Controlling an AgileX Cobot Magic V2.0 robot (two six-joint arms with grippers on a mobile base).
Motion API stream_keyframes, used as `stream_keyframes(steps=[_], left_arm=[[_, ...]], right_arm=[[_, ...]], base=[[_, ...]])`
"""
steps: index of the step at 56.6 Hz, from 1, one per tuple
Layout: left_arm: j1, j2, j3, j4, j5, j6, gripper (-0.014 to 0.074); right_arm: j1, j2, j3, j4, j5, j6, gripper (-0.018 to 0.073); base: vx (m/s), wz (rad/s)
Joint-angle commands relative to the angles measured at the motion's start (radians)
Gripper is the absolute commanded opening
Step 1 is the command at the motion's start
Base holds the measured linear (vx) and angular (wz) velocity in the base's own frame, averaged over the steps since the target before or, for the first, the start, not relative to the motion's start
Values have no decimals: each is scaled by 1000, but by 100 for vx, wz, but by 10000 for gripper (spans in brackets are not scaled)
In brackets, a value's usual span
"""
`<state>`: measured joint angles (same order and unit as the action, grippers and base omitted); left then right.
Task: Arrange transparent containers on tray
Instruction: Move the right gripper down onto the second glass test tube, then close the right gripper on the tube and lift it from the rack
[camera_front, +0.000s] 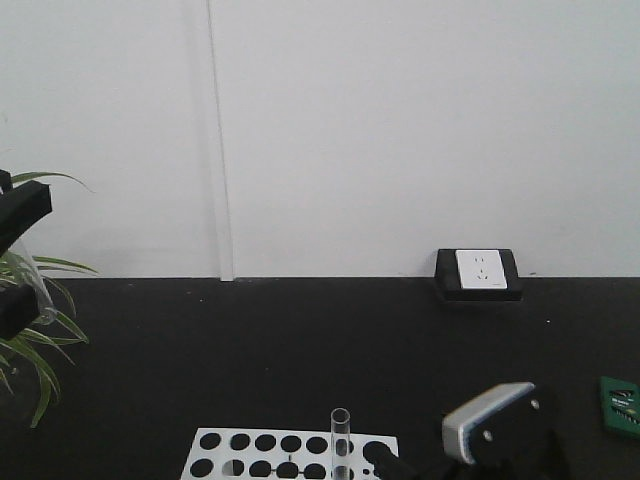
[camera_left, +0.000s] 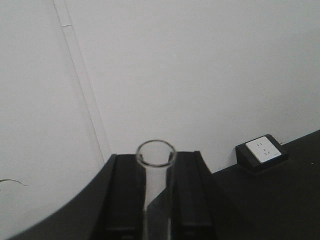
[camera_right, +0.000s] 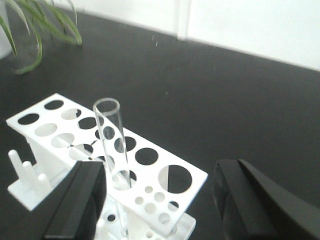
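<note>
The left tool (camera_left: 157, 165) and the right tool (camera_right: 160, 175) are formed of matte black fingers (camera_right: 80, 200); a rounded silver-grey cover (camera_front: 478, 416) with two screws (camera_front: 487, 435) is fitted on the right arm's black housing (camera_front: 535, 440)

Left gripper (camera_left: 156, 210): raised high, at left edge of front view, only black fingers (camera_left: 122, 200) showing there. Jaws closed on test tube (camera_left: 156, 165), one finger each side, tube's open mouth projecting past fingertips. Left arm itself out of frame.

Right gripper (camera_right: 160, 200): low, tilted downward, jaws spread wide, black fingers (camera_right: 75, 205) at either edge of wrist view. Right wrist housing (camera_front: 490, 425), grey-white cap on black body, at bottom right of front view.
</note>
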<state>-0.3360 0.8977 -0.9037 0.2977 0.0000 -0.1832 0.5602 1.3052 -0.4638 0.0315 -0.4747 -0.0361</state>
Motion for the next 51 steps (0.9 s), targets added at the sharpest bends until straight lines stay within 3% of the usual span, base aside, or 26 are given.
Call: stream_keyframes(steps=[1,17,26,51], left_arm=[[-5,-13,-34,-10,-69,-1,0],[-5,-12,-34,-10,-69,-1,0],[-5,-12,-34,-10,-69,-1,0],[-5,-12,-34,-10,-69,-1,0]], right_arm=[[-1,10,39,-5,-299,4,504],[-1,181,47,-143,-579,117,504],[-1,235,46,-156,-661,134,504],[-1,331,-119,-222,-587,168,504]], base=[[0,0],[0,0],[0,0],[0,0]])
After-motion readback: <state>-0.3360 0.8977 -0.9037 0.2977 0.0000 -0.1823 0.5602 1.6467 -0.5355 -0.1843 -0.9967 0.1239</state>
